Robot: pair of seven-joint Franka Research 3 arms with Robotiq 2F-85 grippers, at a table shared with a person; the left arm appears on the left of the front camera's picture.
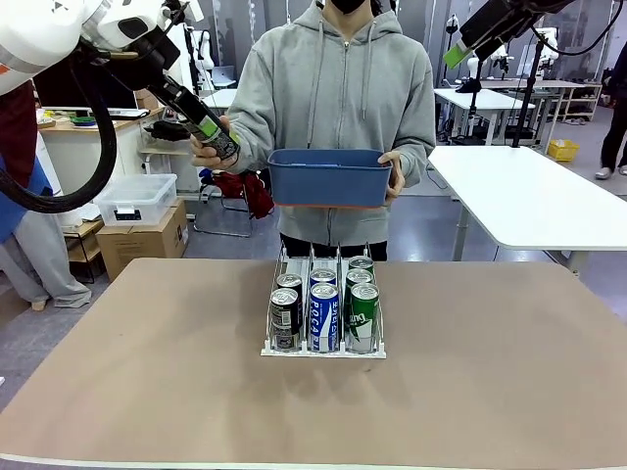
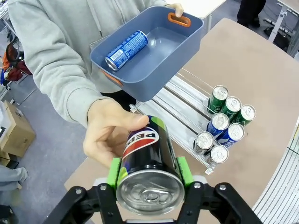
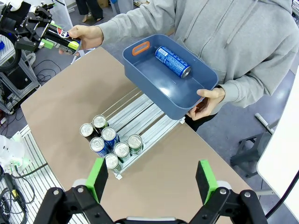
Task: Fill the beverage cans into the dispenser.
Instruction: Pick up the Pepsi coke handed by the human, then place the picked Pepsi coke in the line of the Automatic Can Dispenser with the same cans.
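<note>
Your left claw [image 2: 149,173] has its green pads [image 2: 115,171] pressed on both sides of a slim black drink can with a silver top [image 2: 148,156], held up off the table.
The can lies straight between the fingers, silver top toward the wrist camera, its far end wrapped by the person's hand [image 2: 108,135]; you can read "PEPSI" upside down over a red, white and blue roundel. The person's other hand [image 3: 210,100] holds a blue plastic bin [image 2: 189,39] above the silver three-lane dispenser [image 2: 184,100]. One blue-and-white can [image 2: 126,50] lies on its side in the bin, its print too small to read. At the dispenser's front end stand seven cans [image 2: 231,106]: three green, two blue-and-white, two black-and-silver. Your right claw [image 3: 152,181] hangs high over the table, jaws spread wide, holding nothing.
</note>
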